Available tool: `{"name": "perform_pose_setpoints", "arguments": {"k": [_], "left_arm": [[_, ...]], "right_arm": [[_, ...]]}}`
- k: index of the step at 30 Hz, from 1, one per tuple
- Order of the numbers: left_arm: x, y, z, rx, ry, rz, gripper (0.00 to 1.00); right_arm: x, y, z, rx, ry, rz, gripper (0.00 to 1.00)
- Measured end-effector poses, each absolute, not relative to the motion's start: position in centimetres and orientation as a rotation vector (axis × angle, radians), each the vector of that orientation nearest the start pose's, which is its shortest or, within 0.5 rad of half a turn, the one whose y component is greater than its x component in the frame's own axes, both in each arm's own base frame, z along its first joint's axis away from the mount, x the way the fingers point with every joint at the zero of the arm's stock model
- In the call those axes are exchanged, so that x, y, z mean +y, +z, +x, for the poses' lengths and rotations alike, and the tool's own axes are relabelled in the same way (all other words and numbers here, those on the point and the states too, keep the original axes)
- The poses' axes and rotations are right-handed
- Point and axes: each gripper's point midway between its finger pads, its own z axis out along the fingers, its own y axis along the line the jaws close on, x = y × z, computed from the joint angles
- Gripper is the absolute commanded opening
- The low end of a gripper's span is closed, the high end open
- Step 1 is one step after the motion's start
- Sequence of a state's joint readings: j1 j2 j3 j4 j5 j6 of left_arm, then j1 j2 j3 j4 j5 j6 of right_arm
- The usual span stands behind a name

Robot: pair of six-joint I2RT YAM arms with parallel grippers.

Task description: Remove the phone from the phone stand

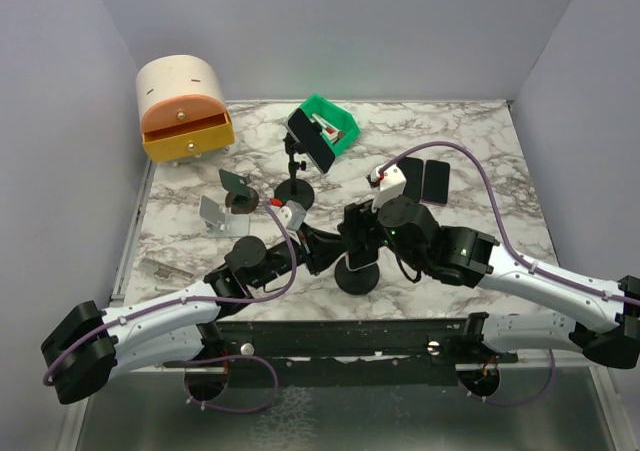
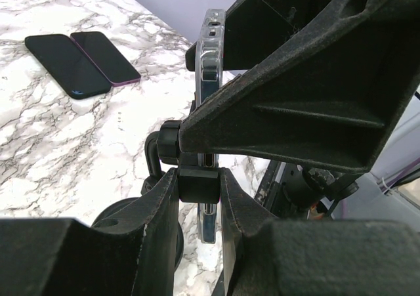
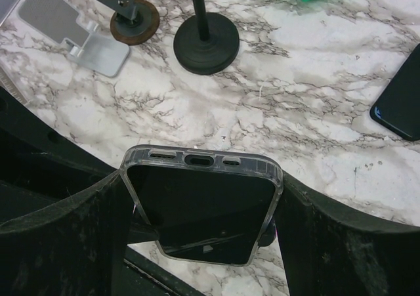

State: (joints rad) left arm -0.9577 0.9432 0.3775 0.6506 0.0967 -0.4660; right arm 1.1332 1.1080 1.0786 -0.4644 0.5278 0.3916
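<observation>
**Setting.** A white tabletop (image 1: 480, 151) veined in grey marble is lying under even, diffuse light. Plain pale lilac-grey panels are enclosing it: a back wall (image 1: 350, 31), a left wall (image 1: 50, 171) and a right wall (image 1: 590, 121). A dull grey metal sheet (image 1: 330, 421) is showing below the near edge.

I count four phones for sure. One black phone in a clear case (image 3: 203, 211) sits in front of the green plastic bin (image 1: 335, 121). One bare black phone (image 1: 310, 139) is just left of the bin. Two lie flat to its right: a black flat phone (image 1: 410, 178) and a purple-edged flat phone (image 1: 436, 181).

There are four stands, all in front of the bin or to its left:
- a near black round-foot stand (image 1: 357, 276)
- a far black round-foot stand (image 1: 295, 193)
- a silver metal stand (image 1: 220, 214)
- a small brown-foot stand (image 1: 242, 201)

There is one bin. There is one cream box with orange drawers (image 1: 185, 111), far left of the bin.
</observation>
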Motion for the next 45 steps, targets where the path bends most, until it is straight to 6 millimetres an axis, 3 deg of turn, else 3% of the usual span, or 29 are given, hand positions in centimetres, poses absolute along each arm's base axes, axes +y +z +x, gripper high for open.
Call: {"name": "perform_pose_setpoints", "arguments": {"k": [3,6,10,16,23,25,30,34,41,45], "left_arm": [[-30.9,23.1,17.4,1.538,-1.205,0.474,0.42],[-30.7,23.4,17.2,1.527,-1.21,0.474,0.48],[-30.3,24.2,16.9,1.496,-1.22,0.469,0.49],[-30.8,23.3,16.6,1.518,-1.233,0.501,0.49],[-31.6,21.3,16.4,1.582,-1.238,0.546,0.28],[-31.6,21.4,16.4,1.581,-1.24,0.547,0.32],[-31.6,21.6,16.4,1.574,-1.242,0.546,0.51],[-31.4,22.2,16.2,1.556,-1.254,0.537,0.54],[-31.5,22.8,16.2,1.537,-1.268,0.527,0.39],[-31.4,22.9,16.3,1.532,-1.266,0.52,0.18]], "right_arm": [[27.3,25.8,21.0,1.974,0.433,-0.423,0.34],[27.3,25.8,21.0,1.973,0.429,-0.425,0.23],[27.3,25.8,21.0,1.971,0.426,-0.433,0.13],[27.3,25.8,21.0,1.971,0.427,-0.434,0.09],[27.3,25.7,20.9,1.971,0.427,-0.434,0.03],[27.2,25.7,20.9,1.969,0.429,-0.432,0.03],[27.1,25.7,20.8,1.966,0.434,-0.431,0.04],[27.1,25.7,20.8,1.963,0.437,-0.428,0.06],[27.2,25.7,20.9,1.961,0.44,-0.426,0.05],[27.2,25.7,20.9,1.961,0.441,-0.427,0.01]]}}
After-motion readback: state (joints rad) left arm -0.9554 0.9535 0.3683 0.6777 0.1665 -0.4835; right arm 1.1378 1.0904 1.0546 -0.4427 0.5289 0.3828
